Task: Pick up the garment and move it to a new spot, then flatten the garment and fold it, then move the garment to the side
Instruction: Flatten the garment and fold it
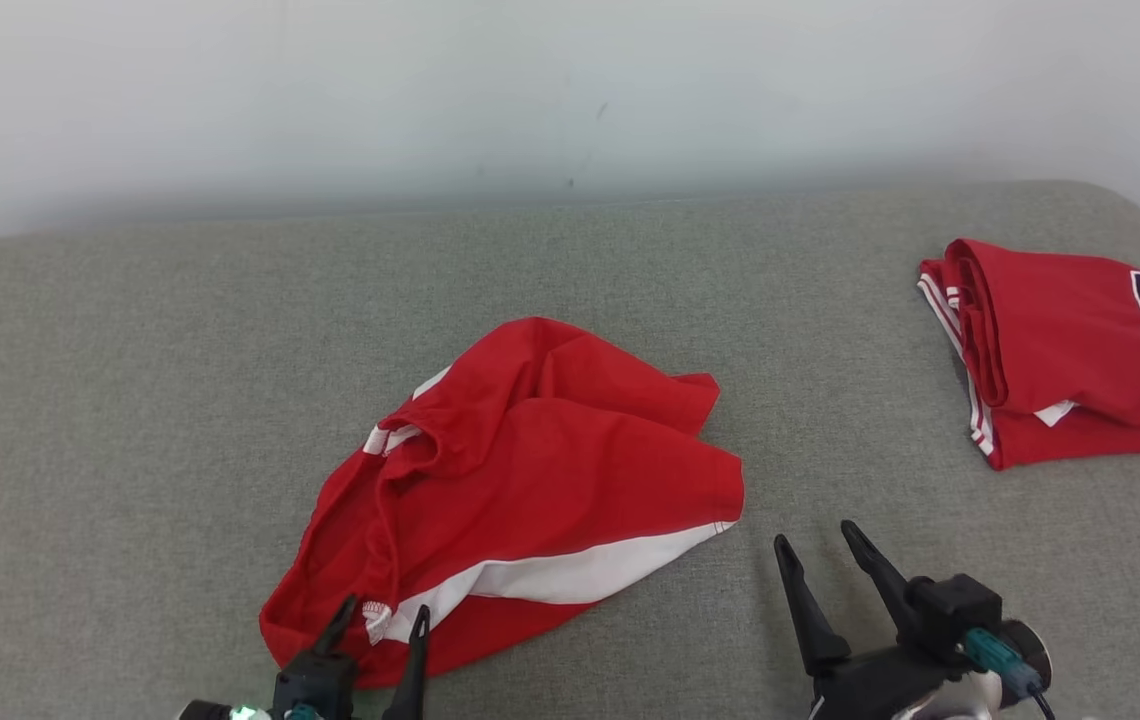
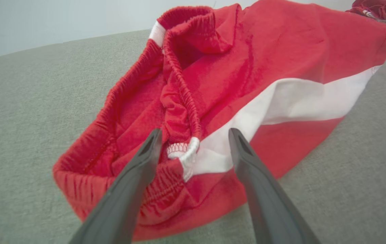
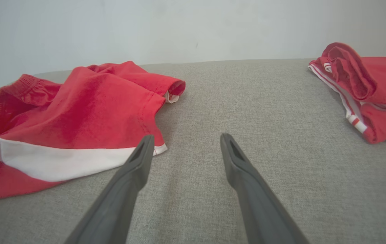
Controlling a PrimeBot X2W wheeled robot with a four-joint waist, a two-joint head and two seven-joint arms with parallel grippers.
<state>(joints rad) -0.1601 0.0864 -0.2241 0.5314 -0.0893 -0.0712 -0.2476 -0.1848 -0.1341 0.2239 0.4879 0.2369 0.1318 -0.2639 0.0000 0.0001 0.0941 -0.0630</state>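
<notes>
Pale wall (image 1: pixel 530 90) runs behind a wide grey woven cushion (image 1: pixel 130 400) whose far corners are rounded. A few small dark specks mark the wall.

The red shorts (image 1: pixel 530 450) lie crumpled near the middle of the cushion, slightly toward the robot's left. They are bright red with a broad white band (image 1: pixel 570 575) that crosses the near side at a slant. The gathered elastic waistband (image 1: pixel 390 470) is bunched and folded over on the left side, with small white patches at its seams. One leg opening points right, and its hem ends in the white band's corner. In the left wrist view the waistband (image 2: pixel 179 88) curls open and shows the inside of the shorts (image 2: pixel 247 67). A white stitched seam end (image 2: pixel 183 149) sits at the near edge.

The left gripper (image 1: pixel 382 615) hangs over the near left edge of the shorts with its fingers spread wide. In its wrist view the left gripper (image 2: pixel 194 135) straddles that white seam end, and the fingers hold no cloth.

The right gripper (image 1: pixel 816 540) is also spread wide, with nothing in it, over bare cushion (image 3: pixel 247 101) just right of the white-banded hem.

A folded red jersey (image 1: pixel 1060 350) with white-striped trim and a dark numeral lies well apart at the cushion's right edge.
</notes>
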